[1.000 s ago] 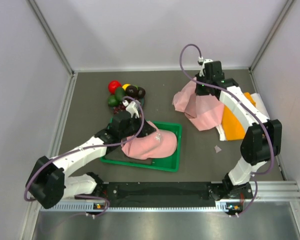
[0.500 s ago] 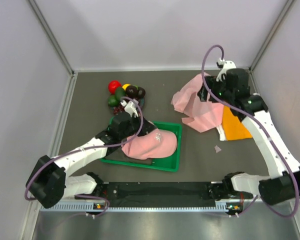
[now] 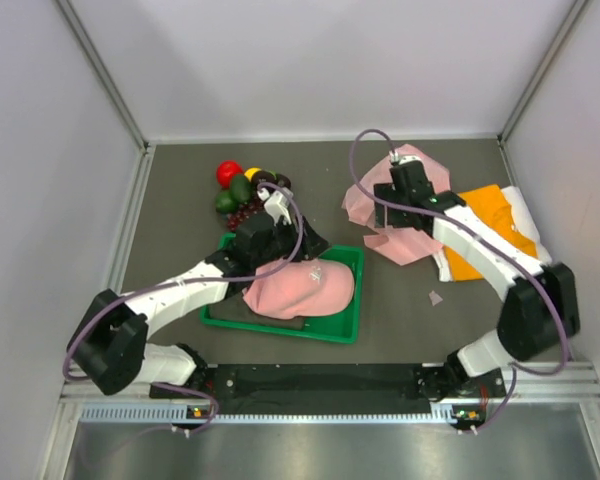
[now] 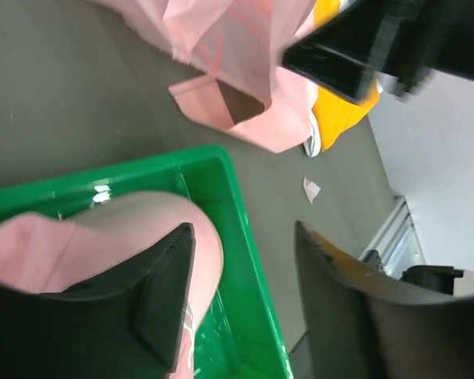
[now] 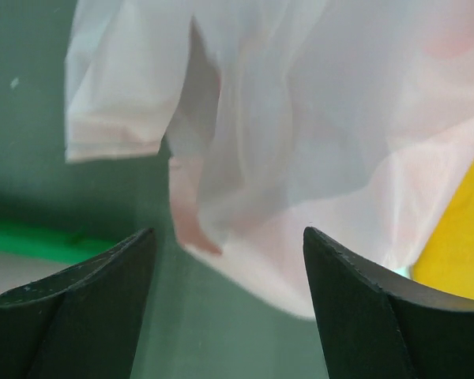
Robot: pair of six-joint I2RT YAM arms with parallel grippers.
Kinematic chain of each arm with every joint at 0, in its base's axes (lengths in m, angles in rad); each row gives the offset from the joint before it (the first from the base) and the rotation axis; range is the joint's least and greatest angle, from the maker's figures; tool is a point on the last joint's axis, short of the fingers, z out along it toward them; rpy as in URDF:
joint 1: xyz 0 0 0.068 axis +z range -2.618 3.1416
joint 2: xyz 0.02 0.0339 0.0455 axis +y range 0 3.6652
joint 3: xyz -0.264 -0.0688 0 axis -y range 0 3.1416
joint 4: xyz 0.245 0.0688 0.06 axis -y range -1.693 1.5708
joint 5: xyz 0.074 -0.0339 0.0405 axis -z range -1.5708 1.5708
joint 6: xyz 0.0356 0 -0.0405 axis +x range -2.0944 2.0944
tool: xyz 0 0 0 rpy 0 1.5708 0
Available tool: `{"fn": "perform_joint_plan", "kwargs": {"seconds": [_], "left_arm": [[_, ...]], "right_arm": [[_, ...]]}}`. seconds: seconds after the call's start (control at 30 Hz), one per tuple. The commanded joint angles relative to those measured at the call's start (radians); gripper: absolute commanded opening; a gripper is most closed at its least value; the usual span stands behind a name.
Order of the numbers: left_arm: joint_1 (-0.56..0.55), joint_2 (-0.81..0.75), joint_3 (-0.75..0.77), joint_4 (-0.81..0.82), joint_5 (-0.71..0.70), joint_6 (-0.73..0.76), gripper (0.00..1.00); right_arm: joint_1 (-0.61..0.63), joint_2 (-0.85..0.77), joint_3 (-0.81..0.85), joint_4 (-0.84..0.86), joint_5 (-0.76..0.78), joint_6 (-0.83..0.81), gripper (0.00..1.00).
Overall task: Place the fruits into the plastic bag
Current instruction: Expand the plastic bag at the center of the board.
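Your left arm reaches out to the green tray (image 3: 350,310), the left gripper (image 4: 243,245) with jaws spread and empty above the pink cap (image 4: 142,229). Your right arm folds back at the elbow, the right gripper (image 5: 227,237) with jaws spread just over the crumpled plastic bag (image 5: 300,118). Only the top view shows the fruits (image 3: 248,188), piled on the tabletop (image 3: 180,210) beyond the tray, well apart from the bag.

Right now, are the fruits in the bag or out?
Out: the fruits lie piled together, well apart from the bag.

plastic bag (image 3: 410,243): 1 | green tray (image 3: 356,295): 1 | pink cap (image 3: 300,288): 1 | orange cloth (image 3: 466,264): 1 | red fruit (image 3: 228,172): 1 | avocados (image 3: 240,188): 2
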State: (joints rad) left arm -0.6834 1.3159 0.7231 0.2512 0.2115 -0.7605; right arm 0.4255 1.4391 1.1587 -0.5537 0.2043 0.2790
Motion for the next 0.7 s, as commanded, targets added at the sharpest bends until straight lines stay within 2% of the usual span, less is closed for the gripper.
{"fn": "perform_joint_plan", "kwargs": {"seconds": [0.0, 0.07, 0.17, 0.27, 0.3, 0.4, 0.57, 0.67], "left_arm": [[0.004, 0.032, 0.09, 0.077, -0.009, 0.056, 0.66], [0.005, 0.055, 0.108, 0.071, -0.008, 0.088, 0.69], [0.005, 0.084, 0.137, 0.062, 0.0, 0.139, 0.71], [0.005, 0.108, 0.16, 0.036, -0.017, 0.188, 0.72], [0.004, 0.114, 0.173, 0.025, -0.026, 0.202, 0.72], [-0.002, 0.128, 0.19, -0.009, -0.066, 0.248, 0.73], [-0.074, 0.16, 0.277, -0.094, -0.24, 0.392, 0.75], [-0.103, 0.175, 0.329, -0.098, -0.255, 0.441, 0.77]], "right_arm": [[0.004, 0.2, 0.153, 0.098, 0.176, 0.02, 0.75], [0.004, 0.268, 0.231, 0.081, 0.25, 0.023, 0.75], [0.002, 0.368, 0.298, 0.101, 0.27, 0.003, 0.7], [-0.001, 0.388, 0.352, 0.061, 0.311, -0.011, 0.42], [-0.001, 0.374, 0.351, 0.058, 0.313, -0.026, 0.24], [0.001, 0.287, 0.337, 0.005, 0.233, -0.066, 0.09], [0.001, 0.114, 0.297, -0.117, 0.038, -0.141, 0.05], [0.001, 0.022, 0.251, -0.17, 0.006, -0.158, 0.04]]}}
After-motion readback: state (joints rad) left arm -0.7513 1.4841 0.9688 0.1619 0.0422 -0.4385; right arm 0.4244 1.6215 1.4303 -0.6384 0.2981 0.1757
